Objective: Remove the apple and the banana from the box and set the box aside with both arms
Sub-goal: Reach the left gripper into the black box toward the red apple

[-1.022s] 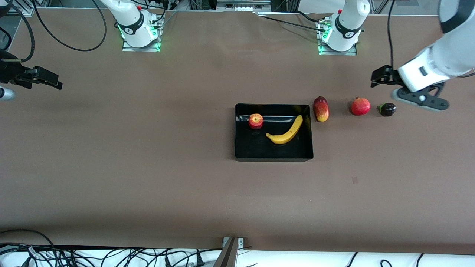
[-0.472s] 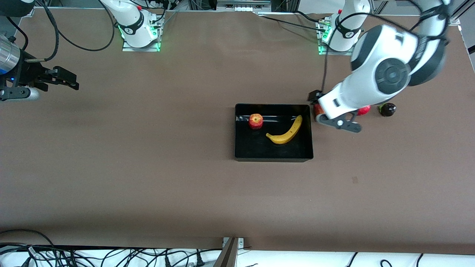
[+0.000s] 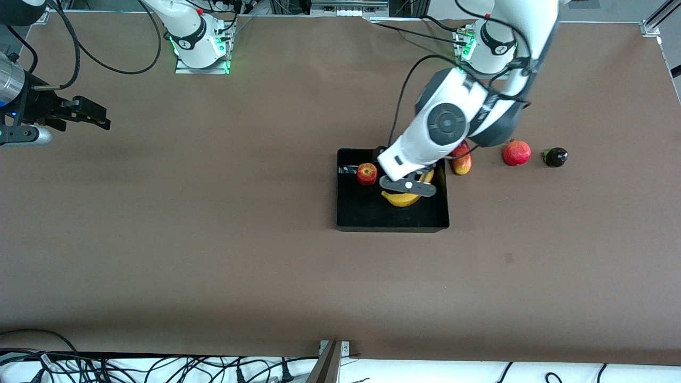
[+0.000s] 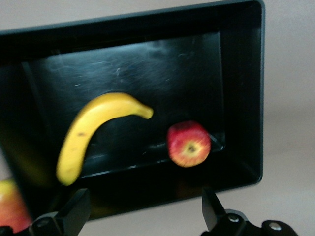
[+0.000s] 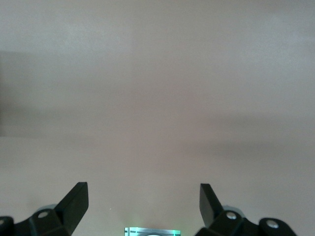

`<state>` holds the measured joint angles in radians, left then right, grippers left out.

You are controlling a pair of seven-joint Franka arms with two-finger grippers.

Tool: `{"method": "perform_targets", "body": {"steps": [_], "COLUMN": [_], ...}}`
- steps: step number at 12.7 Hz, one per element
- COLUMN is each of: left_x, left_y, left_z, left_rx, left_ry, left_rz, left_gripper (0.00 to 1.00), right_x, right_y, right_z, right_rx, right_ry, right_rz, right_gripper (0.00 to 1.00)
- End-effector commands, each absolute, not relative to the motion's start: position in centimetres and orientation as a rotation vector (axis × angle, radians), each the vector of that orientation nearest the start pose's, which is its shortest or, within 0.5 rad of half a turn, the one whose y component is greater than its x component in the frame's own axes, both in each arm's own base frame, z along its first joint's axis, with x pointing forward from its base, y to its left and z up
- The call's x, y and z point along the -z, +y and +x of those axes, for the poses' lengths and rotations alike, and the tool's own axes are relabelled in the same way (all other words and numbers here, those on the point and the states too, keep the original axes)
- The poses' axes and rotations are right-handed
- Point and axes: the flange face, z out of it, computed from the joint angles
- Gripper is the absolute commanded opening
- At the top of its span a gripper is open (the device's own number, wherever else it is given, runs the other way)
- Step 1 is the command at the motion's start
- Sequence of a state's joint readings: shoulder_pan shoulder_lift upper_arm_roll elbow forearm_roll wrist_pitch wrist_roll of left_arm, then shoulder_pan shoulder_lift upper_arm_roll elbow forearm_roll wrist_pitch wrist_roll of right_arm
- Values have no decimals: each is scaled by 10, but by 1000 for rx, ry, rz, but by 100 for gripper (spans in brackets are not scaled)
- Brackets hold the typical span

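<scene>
You are looking at the box (image 3: 392, 223) sitting mid-table (image 3: 213, 239). The apple (image 3: 366, 174) and banana (image 3: 403, 199) are lying in it, the apple toward the right arm's end. Beside the box, toward the left arm's end, the mango (image 3: 462, 165), pomegranate (image 3: 516, 152) and a small round fruit (image 3: 555, 157) are lining up.

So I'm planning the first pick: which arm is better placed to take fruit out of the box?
Left. Its open tool hangs over the box, above the banana and apple. The right tool, also open, waits over bare table at its own end.
</scene>
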<state>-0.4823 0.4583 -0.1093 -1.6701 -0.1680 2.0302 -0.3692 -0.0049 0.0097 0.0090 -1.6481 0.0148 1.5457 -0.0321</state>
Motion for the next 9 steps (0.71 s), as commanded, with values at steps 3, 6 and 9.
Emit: {"method": "perform_targets", "body": {"steps": [3, 6, 9], "left_x": [-261, -236, -209], "left_y": [-413, -424, -437], "left_z": [539, 532, 524], "left_rx": [-260, -249, -212], "left_ry": [179, 200, 159], "left_rz": [-3253, -3252, -3258], "left_gripper": [100, 100, 100], "right_x": [-585, -585, -585], "right_y": [-3, -4, -4], "right_z": [554, 553, 554], "right_rx": [-170, -175, -172], "right_ry": [-26, -24, -21], "right_rz": [-3123, -3122, -3123], "right_gripper": [100, 100, 100]}}
